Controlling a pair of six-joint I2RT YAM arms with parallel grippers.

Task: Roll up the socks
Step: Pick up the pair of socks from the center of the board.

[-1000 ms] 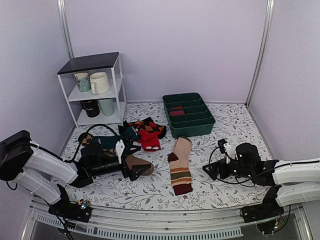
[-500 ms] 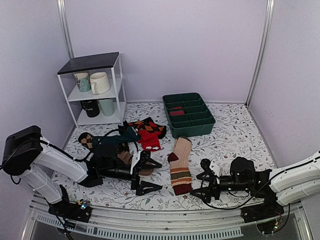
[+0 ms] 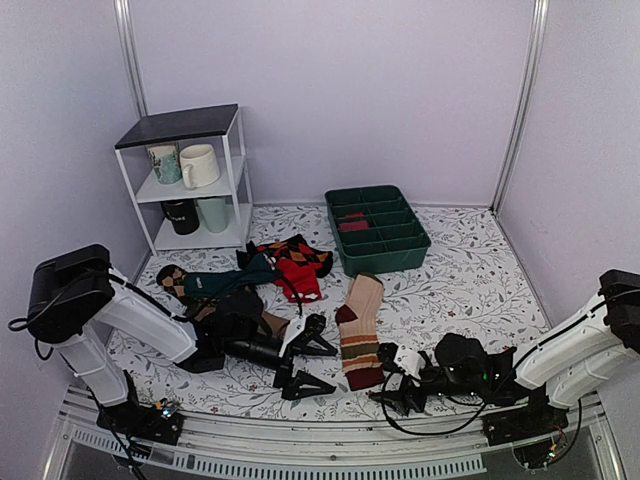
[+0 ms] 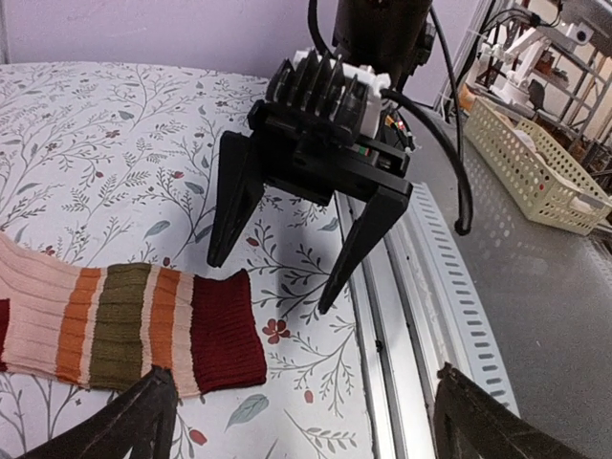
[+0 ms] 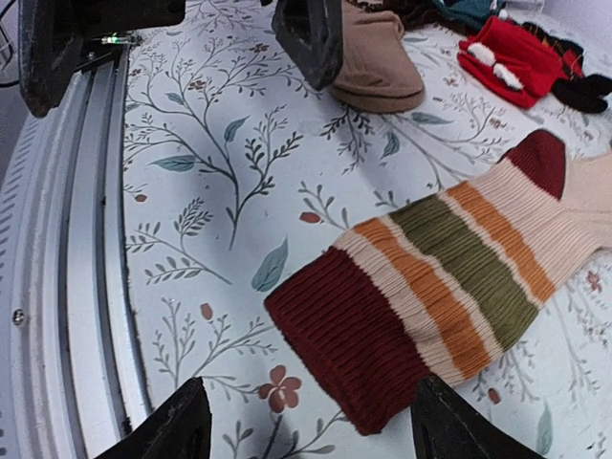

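Floral table (image 3: pixel 470 290), white shelf (image 3: pixel 190 125) w/ mugs at back left, green tray (image 3: pixel 376 262) at back ctr. Both arms reach low along the front. The left gripper (image 3: pixel 318 366) has jaws spread wide, nothing betw. them, just left of the socks (image 3: pixel 360 330). The right gripper (image 3: pixel 384 378) faces it from the other side, jaws also apart, gripping nothing, tips near the maroon cuff. The socks lie flat at front ctr, toe toward the tray, striped leg and cuff toward the near edge, betw. the two grippers. Brown sock (image 5: pixel 378 67) sits by the left gripper; red argyle socks (image 3: pixel 298 265) lie further back
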